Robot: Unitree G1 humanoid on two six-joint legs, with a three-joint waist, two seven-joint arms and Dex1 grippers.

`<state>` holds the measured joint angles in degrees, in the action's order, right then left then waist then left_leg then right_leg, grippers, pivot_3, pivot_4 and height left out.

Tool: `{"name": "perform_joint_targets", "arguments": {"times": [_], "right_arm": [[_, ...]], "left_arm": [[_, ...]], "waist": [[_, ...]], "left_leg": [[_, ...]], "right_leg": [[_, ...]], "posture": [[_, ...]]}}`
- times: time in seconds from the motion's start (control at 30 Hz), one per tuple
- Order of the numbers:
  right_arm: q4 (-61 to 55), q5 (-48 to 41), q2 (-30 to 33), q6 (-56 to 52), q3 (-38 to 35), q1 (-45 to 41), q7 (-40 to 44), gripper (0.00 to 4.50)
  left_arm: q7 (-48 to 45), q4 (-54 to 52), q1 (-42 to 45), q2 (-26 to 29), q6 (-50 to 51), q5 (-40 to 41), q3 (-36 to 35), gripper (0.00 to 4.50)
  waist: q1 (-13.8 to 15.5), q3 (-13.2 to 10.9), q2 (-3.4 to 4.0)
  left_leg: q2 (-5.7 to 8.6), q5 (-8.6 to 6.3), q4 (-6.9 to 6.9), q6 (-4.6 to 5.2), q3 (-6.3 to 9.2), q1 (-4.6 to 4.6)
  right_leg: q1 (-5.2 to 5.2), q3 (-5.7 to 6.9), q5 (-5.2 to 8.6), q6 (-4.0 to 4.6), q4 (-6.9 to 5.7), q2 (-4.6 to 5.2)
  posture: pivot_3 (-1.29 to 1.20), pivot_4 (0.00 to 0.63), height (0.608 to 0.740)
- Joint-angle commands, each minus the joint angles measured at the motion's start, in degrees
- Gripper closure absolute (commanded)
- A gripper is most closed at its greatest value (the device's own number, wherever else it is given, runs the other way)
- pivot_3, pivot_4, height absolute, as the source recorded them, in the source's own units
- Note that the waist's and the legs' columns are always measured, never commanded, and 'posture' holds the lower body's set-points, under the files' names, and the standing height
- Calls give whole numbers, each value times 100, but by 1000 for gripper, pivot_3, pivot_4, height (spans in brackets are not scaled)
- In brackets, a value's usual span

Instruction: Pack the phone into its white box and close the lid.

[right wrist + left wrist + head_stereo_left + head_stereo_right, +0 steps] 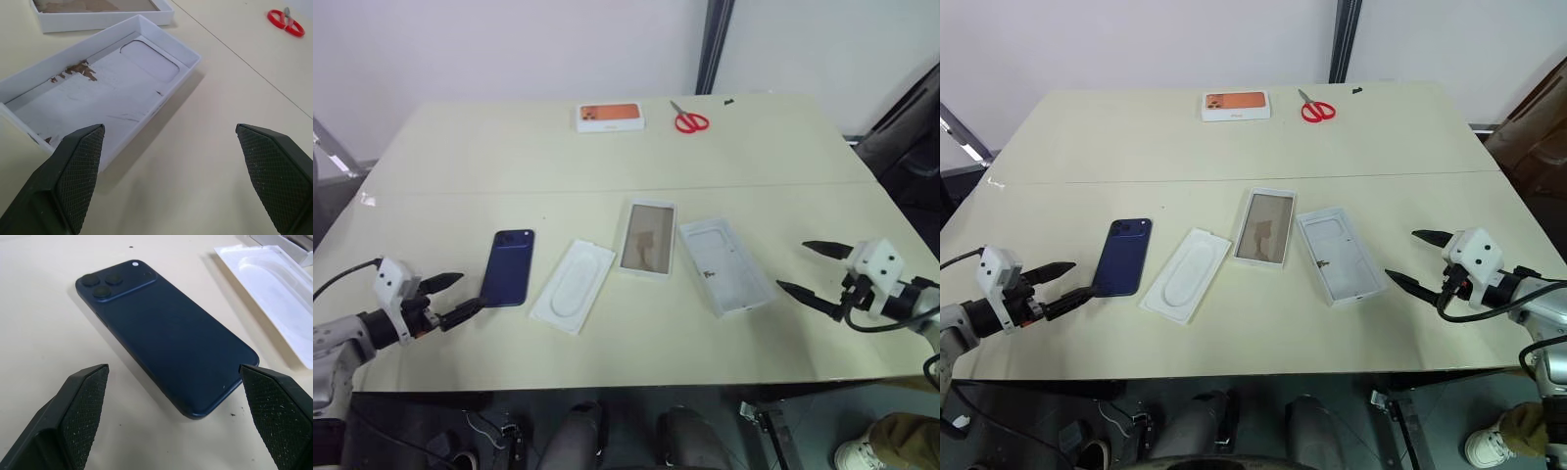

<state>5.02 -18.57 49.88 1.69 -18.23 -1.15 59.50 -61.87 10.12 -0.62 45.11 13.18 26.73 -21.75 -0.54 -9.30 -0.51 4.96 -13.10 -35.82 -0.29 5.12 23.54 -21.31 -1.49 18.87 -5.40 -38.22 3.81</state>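
Note:
The dark navy phone (507,266) lies back up on the table, left of centre, its camera cluster at the far end. My left gripper (475,291) is open just short of the phone's near end (166,338), not touching it. The white box (648,238) with its brownish floor sits open at the centre. Right of it, the lid (724,264) lies inside up, plain white with a few brown marks (98,93). My right gripper (792,265) is open and empty, to the right of the lid and a little apart from it.
A thin white moulded insert (574,285) lies between the phone and the white box. At the far edge of the table (460,157) sit a white box with an orange picture (609,117) and red scissors (689,119).

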Motion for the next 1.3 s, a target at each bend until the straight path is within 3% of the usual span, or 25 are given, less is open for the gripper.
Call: {"name": "perform_joint_targets", "arguments": {"times": [0.03,0.3,0.57,0.83,1.13,1.3], "right_arm": [[33,48,24,150,-1,-130,-4,0],[-182,-80,-15,-73,239,-415,34,0],[-1020,-247,-183,-636,908,-903,199,0],[-1008,-108,-540,-707,1519,-1442,192,0],[-1188,-11,-667,-691,1546,-1251,-31,0],[-1239,22,-644,-670,1505,-1203,-149,0]], "left_arm": [[-74,-242,44,100,-171,-27,-16,27],[77,-511,216,18,67,64,97,27],[345,-886,773,-168,1344,369,586,27],[279,-786,1581,-187,3004,582,1442,27],[339,-178,2365,-675,4655,1261,1538,27],[377,43,2439,-750,4679,1027,1820,27]], "waist": [[-6,0,0],[-9,0,0],[-8,0,0],[-8,-1,-1],[-19,-1,-2],[-12,1,0]], "left_leg": [[0,0,0,0,0,0],[-1,0,2,0,-1,0],[0,0,0,0,0,0],[1,0,-2,0,0,0],[2,0,-9,0,3,1],[3,1,-17,-1,3,1]], "right_leg": [[0,0,0,0,0,0],[-1,0,0,0,0,0],[-1,0,0,-1,0,0],[-2,1,-1,-2,-2,-2],[-3,2,0,-3,-6,-4],[-1,2,0,-3,-12,-4]], "posture": [[0,150,734],[0,150,734],[0,150,734],[0,150,734],[0,150,734],[0,150,734]]}}
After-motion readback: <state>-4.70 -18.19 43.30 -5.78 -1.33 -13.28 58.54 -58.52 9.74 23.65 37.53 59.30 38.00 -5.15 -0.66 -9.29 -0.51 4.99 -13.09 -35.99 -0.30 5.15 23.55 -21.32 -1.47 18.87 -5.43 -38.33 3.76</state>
